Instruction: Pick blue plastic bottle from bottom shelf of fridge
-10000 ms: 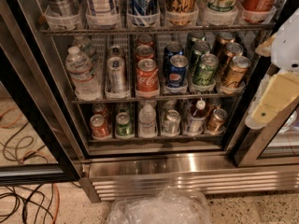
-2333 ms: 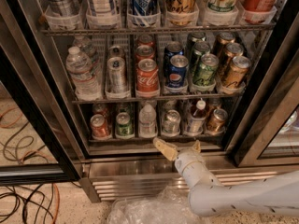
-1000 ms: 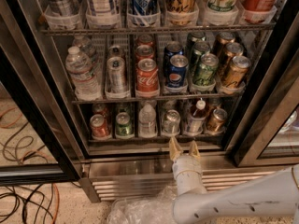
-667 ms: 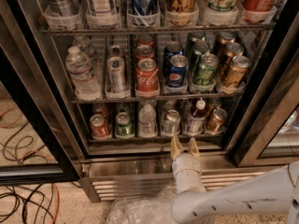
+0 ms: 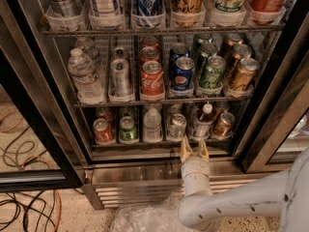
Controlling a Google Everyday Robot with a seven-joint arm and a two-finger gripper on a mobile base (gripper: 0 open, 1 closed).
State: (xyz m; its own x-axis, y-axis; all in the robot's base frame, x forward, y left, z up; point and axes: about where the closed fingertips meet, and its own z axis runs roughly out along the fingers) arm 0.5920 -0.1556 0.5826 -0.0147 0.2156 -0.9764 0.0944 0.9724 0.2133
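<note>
The fridge (image 5: 270, 129) stands open with wire racks of drinks. On the bottom shelf (image 5: 159, 141) the blue plastic bottle (image 5: 203, 122) stands upright, with a white cap, dark neck and pale label, between a silver can (image 5: 176, 125) and a gold can (image 5: 223, 123). My gripper (image 5: 193, 149) is open and empty. Its two tan fingertips point up at the shelf's front edge, just below and slightly left of the bottle, apart from it. The white arm (image 5: 241, 202) comes in from the lower right.
A red can (image 5: 102, 130), a green can (image 5: 127, 129) and a clear water bottle (image 5: 152, 123) fill the shelf's left lanes. The rack above holds Coca-Cola and Pepsi cans. The slatted steel base grille (image 5: 140, 190) and a crumpled plastic bag (image 5: 145, 219) lie below. Cables (image 5: 29, 211) trail on the floor at left.
My gripper came in from the upper right, swung toward the bottom shelf and moved down. Its fingertips now sit at the shelf's front edge below the blue bottle.
</note>
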